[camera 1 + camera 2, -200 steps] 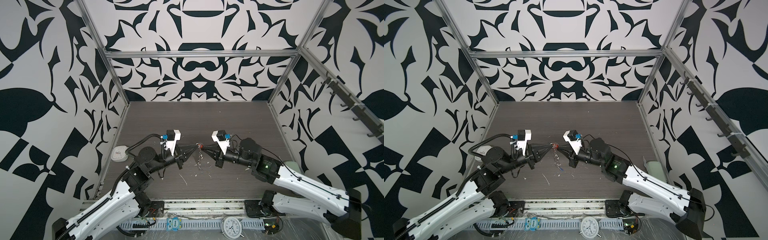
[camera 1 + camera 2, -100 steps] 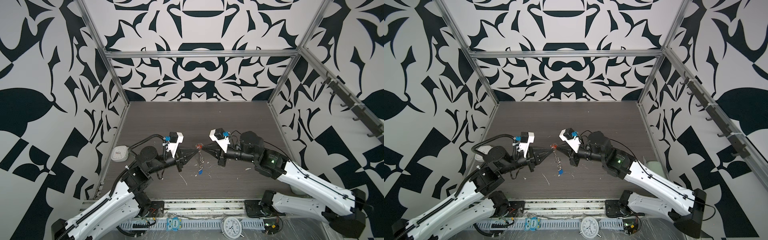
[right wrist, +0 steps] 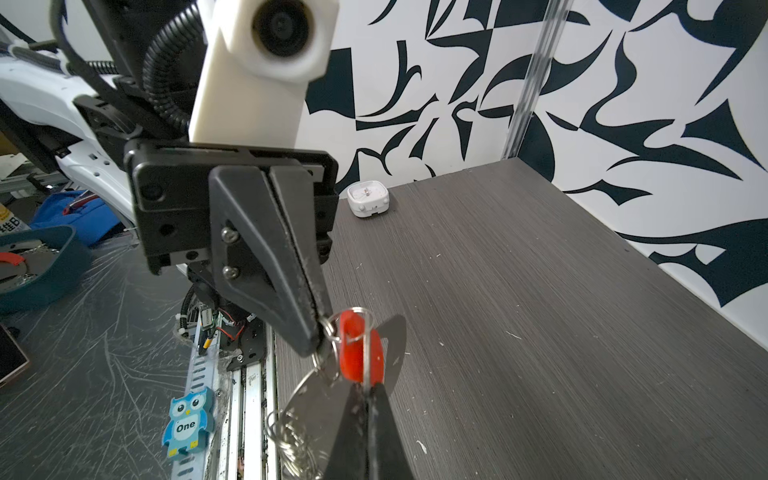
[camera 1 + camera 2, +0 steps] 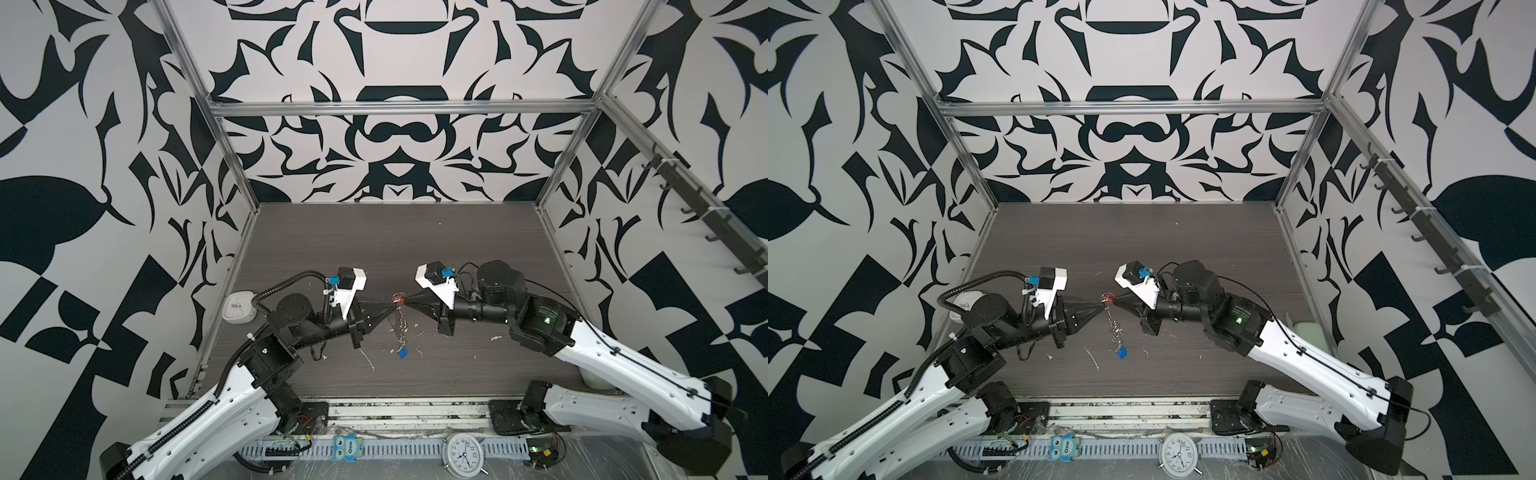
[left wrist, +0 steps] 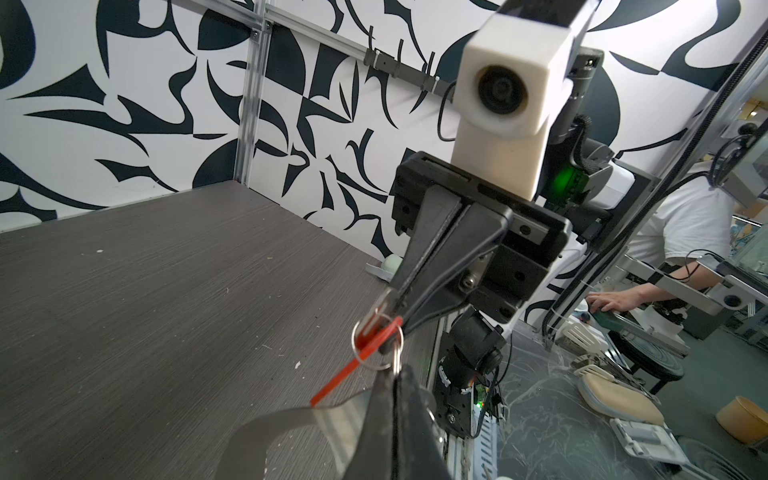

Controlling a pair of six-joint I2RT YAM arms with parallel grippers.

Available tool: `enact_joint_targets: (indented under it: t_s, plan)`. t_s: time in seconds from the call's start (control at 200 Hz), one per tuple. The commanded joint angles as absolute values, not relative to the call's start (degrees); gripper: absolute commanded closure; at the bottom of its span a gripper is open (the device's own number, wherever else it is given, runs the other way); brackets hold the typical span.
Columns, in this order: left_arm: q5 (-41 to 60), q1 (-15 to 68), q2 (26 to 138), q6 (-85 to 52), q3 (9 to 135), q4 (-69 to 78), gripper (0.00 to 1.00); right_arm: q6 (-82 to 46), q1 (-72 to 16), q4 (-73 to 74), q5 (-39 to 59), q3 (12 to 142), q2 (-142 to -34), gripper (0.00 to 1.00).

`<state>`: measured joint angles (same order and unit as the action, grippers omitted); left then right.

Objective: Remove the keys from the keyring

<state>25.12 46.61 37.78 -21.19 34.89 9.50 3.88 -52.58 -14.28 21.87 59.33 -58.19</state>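
Observation:
Both grippers meet tip to tip above the table's middle with the key bundle between them. My left gripper (image 4: 391, 302) (image 5: 397, 374) is shut on a small metal ring linked to the red-orange tag (image 4: 400, 297) (image 3: 357, 353). My right gripper (image 4: 408, 300) (image 3: 365, 388) is shut on the split ring that crosses that tag. The grey strap of the keyring (image 5: 291, 419) curves below the tips. In both top views a string of silver rings (image 4: 402, 328) hangs down to the blue tag (image 4: 402, 353) (image 4: 1122, 353). The key blades are too small to make out.
A white square clock (image 4: 239, 306) sits at the table's left edge. A round alarm clock (image 4: 462, 451) and a blue owl tag (image 4: 348, 446) lie on the front rail. White scraps dot the tabletop (image 4: 374, 249). A pale object (image 4: 594, 378) sits behind the right arm.
The rings still hang stretched with the blue tag at the bottom. Both grippers stay shut on the bundle; the right arm has risen slightly.

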Motion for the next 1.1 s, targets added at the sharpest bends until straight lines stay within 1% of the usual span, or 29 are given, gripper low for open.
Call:
enact_joint_targets:
  t_s: [0.0, 0.215, 0.705, 1.095]
  plan:
    - [29.27, 46.76, 36.96, -21.22, 37.33, 11.3, 1.0, 4.75, -51.32, -13.36, 22.3, 61.11, -57.39, 1.0]
    - [29.96, 46.76, 35.61, -22.06, 36.96, 12.51, 1.0, 3.81, -49.11, -12.31, 26.09, 59.62, -57.3, 1.0]
    - [34.24, 46.8, 35.09, -25.39, 36.64, 17.47, 1.0, 3.25, -47.71, -11.16, 31.38, 58.54, -58.54, 1.0]
    - [33.6, 46.76, 34.29, -26.1, 36.31, 18.59, 1.0, 2.99, -47.25, -11.38, 34.58, 58.45, -60.34, 1.0]
